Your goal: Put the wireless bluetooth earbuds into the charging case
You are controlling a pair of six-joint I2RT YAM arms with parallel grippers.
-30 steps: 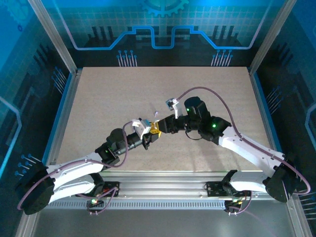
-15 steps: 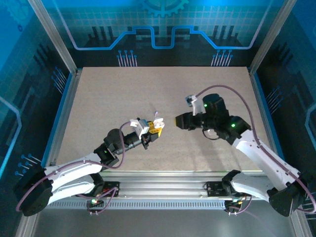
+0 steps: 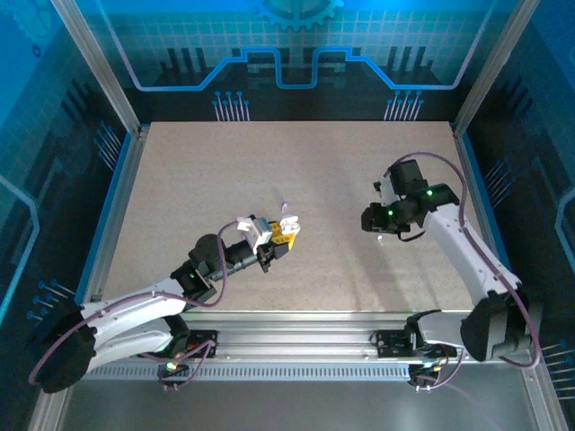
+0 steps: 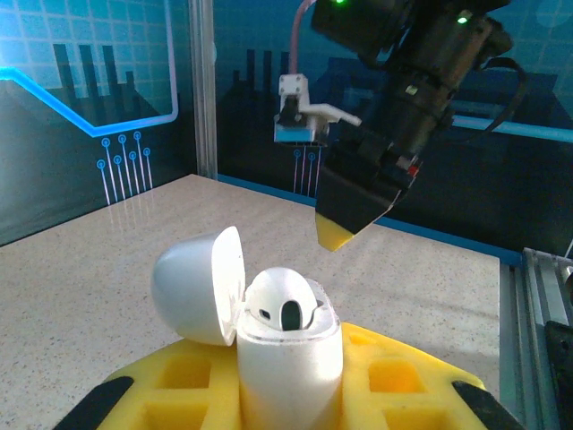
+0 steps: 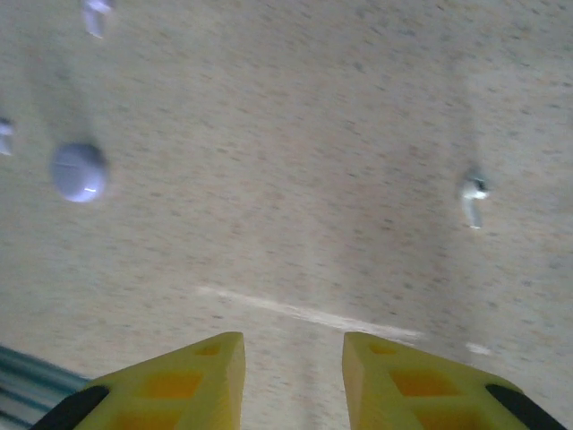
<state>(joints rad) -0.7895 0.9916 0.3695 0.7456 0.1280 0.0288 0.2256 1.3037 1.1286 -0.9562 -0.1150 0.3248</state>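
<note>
Near the middle of the table point(image 3: 180, 180) in the top view, the left gripper point(image 3: 280, 235) pinched the charging case point(image 4: 288, 367) between its yellow fingers point(image 4: 183, 385). The case looked pale, glossy and rounded, its domed lid point(image 4: 199, 285) hinged open toward 12 o'clock, with one seated earbud point(image 4: 281, 303) nestled in the body. The right gripper point(image 3: 375, 222) hung at 3 o'clock from the case, well apart, its yellow fingertips point(image 5: 192, 376) spread with nothing between them. Below it on the speckled tabletop, a round lilac puck point(image 5: 79, 171) lay at 10 o'clock and a loose earbud point(image 5: 472, 199) at 2 o'clock.
</note>
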